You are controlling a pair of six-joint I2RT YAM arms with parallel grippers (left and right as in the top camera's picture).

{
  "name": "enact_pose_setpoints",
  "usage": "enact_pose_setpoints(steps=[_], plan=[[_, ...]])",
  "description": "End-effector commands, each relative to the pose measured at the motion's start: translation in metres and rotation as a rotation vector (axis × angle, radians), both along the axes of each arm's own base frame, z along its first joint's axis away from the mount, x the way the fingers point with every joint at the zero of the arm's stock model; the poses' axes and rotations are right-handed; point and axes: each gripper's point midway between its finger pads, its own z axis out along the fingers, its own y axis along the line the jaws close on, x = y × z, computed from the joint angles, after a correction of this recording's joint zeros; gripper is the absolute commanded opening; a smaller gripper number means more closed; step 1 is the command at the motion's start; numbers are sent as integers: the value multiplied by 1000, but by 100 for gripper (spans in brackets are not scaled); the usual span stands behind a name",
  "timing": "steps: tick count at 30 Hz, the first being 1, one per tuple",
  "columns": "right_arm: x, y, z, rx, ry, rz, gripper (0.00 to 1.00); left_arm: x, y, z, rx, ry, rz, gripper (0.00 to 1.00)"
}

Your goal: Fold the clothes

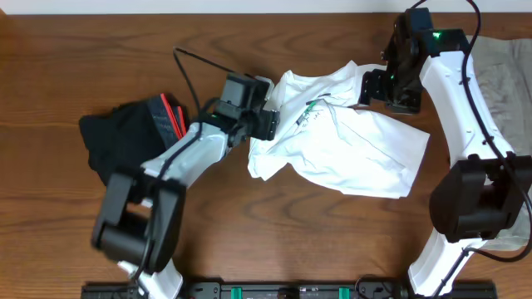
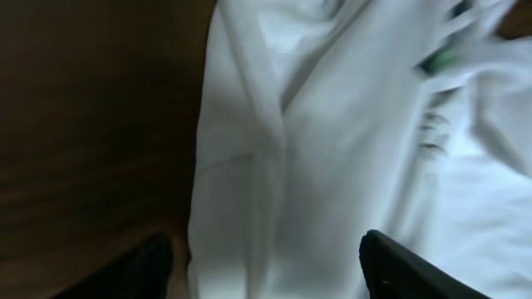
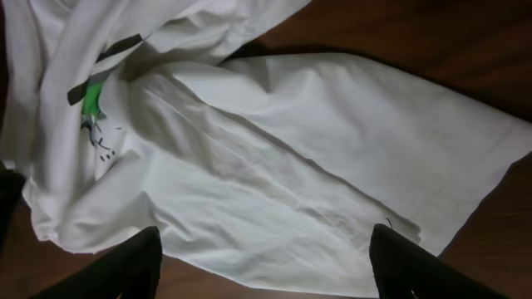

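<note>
The white T-shirt [image 1: 349, 145] lies crumpled in the middle of the table, with small dark-green marks near its collar [image 1: 309, 108]. It fills much of the left wrist view [image 2: 316, 149] and the right wrist view [image 3: 291, 166]. The black shorts [image 1: 120, 137] with a red waistband lie bunched at the left. The khaki-grey garment [image 1: 503, 75] lies at the right edge. My left gripper [image 1: 273, 123] is open at the shirt's left edge, its fingers [image 2: 266, 274] astride the cloth. My right gripper [image 1: 366, 87] is open over the shirt's far right part, its fingers [image 3: 266, 266] empty.
The wooden table [image 1: 75, 50] shows bare at the far left and along the front. The right arm hangs over part of the khaki-grey garment. A black cable [image 1: 187, 75] runs from the left arm.
</note>
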Motion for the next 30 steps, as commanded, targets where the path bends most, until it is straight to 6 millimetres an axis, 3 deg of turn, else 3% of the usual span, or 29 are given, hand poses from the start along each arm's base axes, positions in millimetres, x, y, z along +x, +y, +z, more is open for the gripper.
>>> enact_pose_setpoints(steps=[1, 5, 7, 11, 14, 16, 19, 22, 26, 30], plan=[[-4, -1, -2, 5, 3, 13, 78, 5, -2, -15, -10, 26, 24, 72], [-6, -1, -13, 5, 11, 12, 78, 4, -1, -30, -2, 55, 32, 55], [-8, -1, -20, 5, 20, 12, 78, 5, 2, -32, 14, 51, 44, 36], [-15, -2, -35, 2, 48, 12, 77, 12, 13, -26, 53, 20, 94, 8], [-22, -2, -44, 1, 70, 12, 75, 25, 35, -6, 83, -32, 207, 6], [-24, -5, -49, -10, 80, 8, 75, 34, 53, 17, 93, -90, 266, 6], [-26, -17, -56, -58, 83, -6, 74, 43, 89, 50, 116, -159, 365, 6], [-26, -32, -61, -95, 88, -46, 74, 45, 126, 71, 123, -181, 450, 6], [-31, -35, -71, -70, 101, -64, 74, 42, 146, 75, 90, -150, 474, 6], [-45, -25, -87, -35, 138, -11, 73, 35, 149, 68, 99, -110, 472, 9]])
